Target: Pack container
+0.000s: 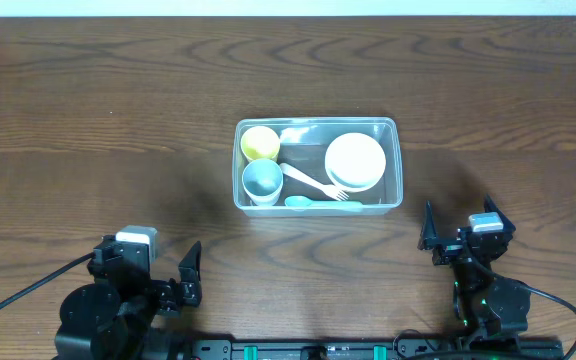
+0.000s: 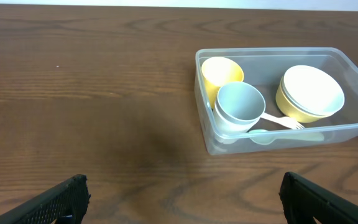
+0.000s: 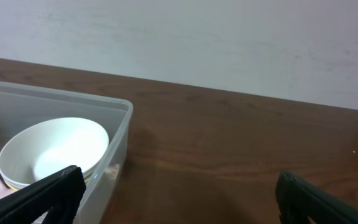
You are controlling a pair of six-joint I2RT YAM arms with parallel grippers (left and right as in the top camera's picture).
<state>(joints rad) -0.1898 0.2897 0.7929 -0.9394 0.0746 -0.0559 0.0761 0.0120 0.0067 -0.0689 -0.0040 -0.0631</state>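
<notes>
Overhead looks down, wrists low, sharing container (image 1: 316,121)

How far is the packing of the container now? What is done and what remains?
Done: yellow cup, blue cup, stacked bowls, fork and spoon all sit inside the container. In hand: nothing; the left end effector and right end effector are open, empty, apart from it. Left: probably nothing, as no other item shows outside.

Container (image 1: 313,122): clear rectangular tub with rounded corners and a rim, lidless, upright, near the centre of the tabletop (image 1: 118,100). Inside it, a yellow cup (image 1: 259,143) and pale blue cup (image 1: 262,180) at the left end, nested bowls (image 1: 355,160) at the right, and a fork (image 1: 313,183) and spoon (image 1: 313,203) along the near wall.
</notes>
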